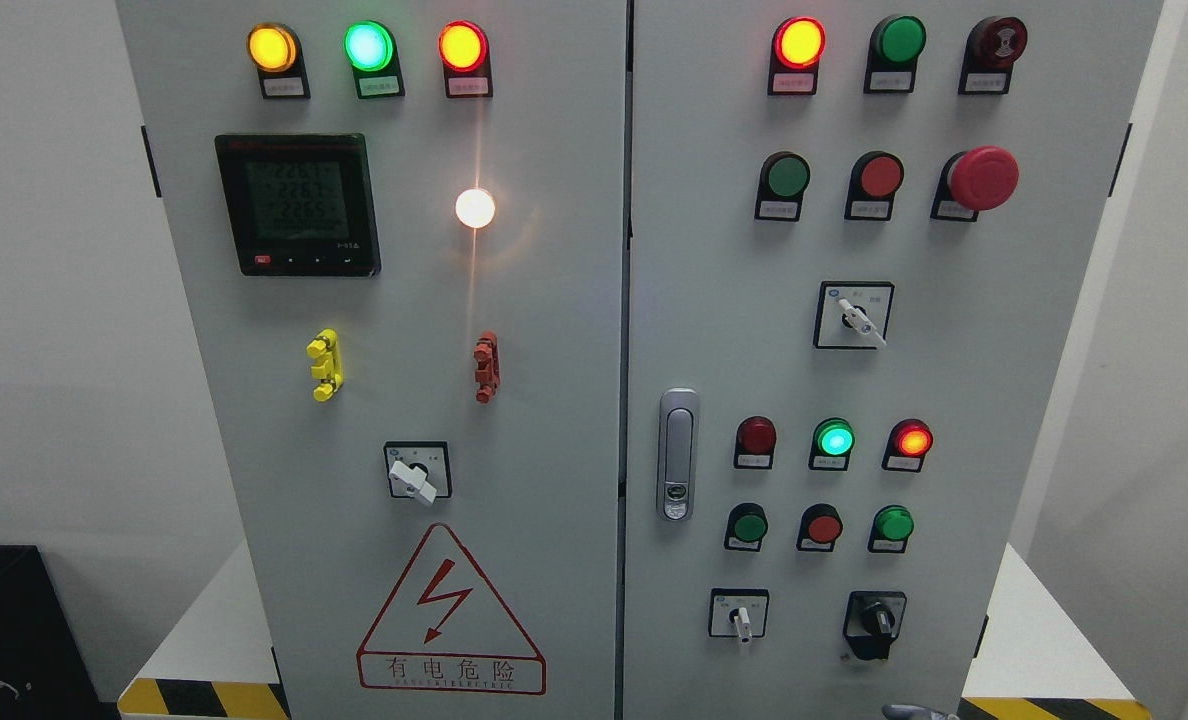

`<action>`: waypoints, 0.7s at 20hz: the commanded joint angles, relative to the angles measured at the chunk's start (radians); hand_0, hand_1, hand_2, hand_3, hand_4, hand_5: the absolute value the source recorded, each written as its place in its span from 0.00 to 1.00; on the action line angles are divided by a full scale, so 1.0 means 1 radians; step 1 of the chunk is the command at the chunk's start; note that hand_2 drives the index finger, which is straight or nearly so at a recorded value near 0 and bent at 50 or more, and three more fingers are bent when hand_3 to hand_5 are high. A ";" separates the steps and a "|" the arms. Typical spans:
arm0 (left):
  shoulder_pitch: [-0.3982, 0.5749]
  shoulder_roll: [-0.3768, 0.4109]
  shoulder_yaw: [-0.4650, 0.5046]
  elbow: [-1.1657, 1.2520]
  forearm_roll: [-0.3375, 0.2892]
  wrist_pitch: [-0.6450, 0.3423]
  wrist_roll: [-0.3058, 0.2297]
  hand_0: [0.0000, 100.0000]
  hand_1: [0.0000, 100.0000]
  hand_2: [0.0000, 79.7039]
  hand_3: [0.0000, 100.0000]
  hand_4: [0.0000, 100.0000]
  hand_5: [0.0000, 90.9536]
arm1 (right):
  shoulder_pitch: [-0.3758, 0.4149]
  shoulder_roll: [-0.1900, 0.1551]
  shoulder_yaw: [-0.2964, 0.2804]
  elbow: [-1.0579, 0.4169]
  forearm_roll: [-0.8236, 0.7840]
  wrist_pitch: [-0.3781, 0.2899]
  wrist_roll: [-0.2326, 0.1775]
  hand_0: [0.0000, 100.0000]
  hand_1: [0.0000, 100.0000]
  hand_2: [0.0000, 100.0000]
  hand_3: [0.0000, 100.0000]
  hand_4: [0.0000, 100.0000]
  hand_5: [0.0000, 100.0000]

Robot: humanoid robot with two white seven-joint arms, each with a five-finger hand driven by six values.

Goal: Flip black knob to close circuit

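The black knob (875, 623) sits at the lower right of the grey cabinet's right door (734, 330), its lever pointing roughly downward. A small grey part of a hand (916, 712) shows at the bottom edge just below and right of the knob, apart from it; too little shows to tell which arm it belongs to. No other arm is in view.
A white selector switch (741, 618) sits left of the knob. Above are red and green push buttons (822, 527), lit indicator lamps (834, 439), another selector (857, 317) and a red emergency stop (984, 178). A door handle (677, 453) stands at the door's left edge. The left door carries a meter (297, 204).
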 commanded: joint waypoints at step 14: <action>0.006 0.000 0.000 0.000 0.000 0.000 0.001 0.12 0.56 0.00 0.00 0.00 0.00 | 0.192 -0.004 0.014 -0.086 -0.138 -0.129 0.116 0.00 0.00 0.02 0.13 0.10 0.00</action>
